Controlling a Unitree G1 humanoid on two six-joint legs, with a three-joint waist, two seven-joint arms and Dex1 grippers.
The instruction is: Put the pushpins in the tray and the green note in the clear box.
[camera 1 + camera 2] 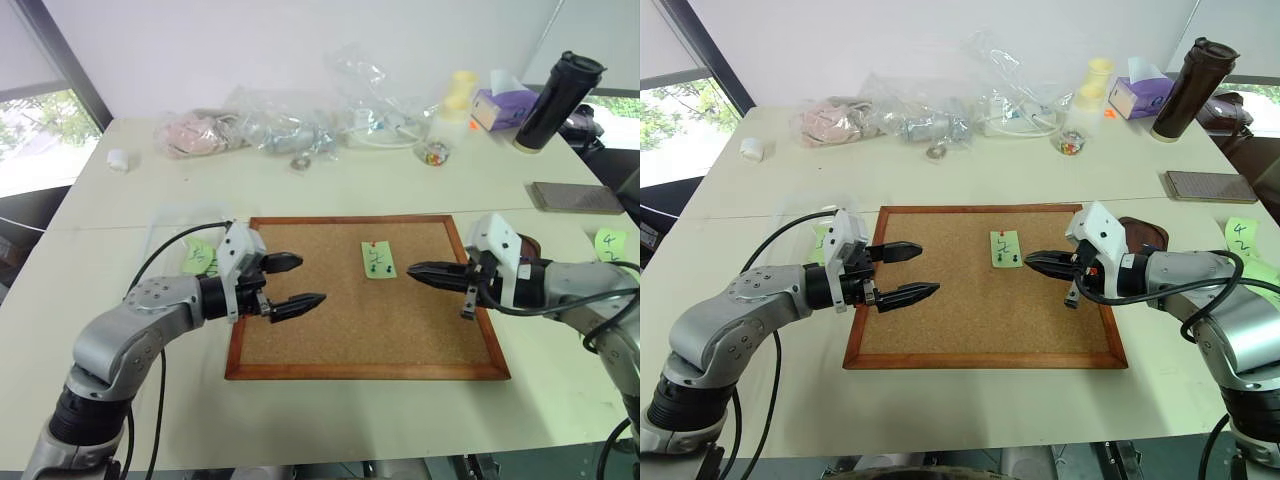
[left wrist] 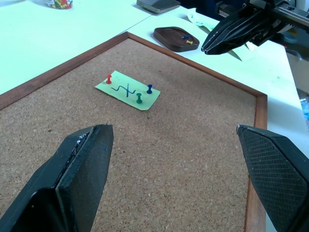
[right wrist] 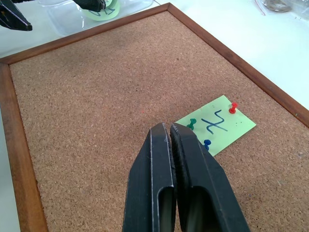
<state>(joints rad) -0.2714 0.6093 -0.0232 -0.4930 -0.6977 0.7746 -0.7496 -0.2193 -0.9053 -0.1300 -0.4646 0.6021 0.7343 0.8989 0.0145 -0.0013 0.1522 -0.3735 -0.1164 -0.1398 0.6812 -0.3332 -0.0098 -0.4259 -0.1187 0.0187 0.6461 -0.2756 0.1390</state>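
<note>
Currently green note (image 1: 378, 260) w/ pushpins (image 3: 206, 143) sits btwn wide-open left claw (image 1: 293, 283) & shut, empty right claw (image 1: 412, 270).

Big pale cream table (image 1: 330, 180) pushed against a plain white wall (image 1: 250, 40), with a seam running across the tabletop. There's a window (image 1: 40, 135) off to the left with a dark frame, green trees outside and daylight coming in. Another bit of window (image 1: 1265, 92) on the far right
</note>
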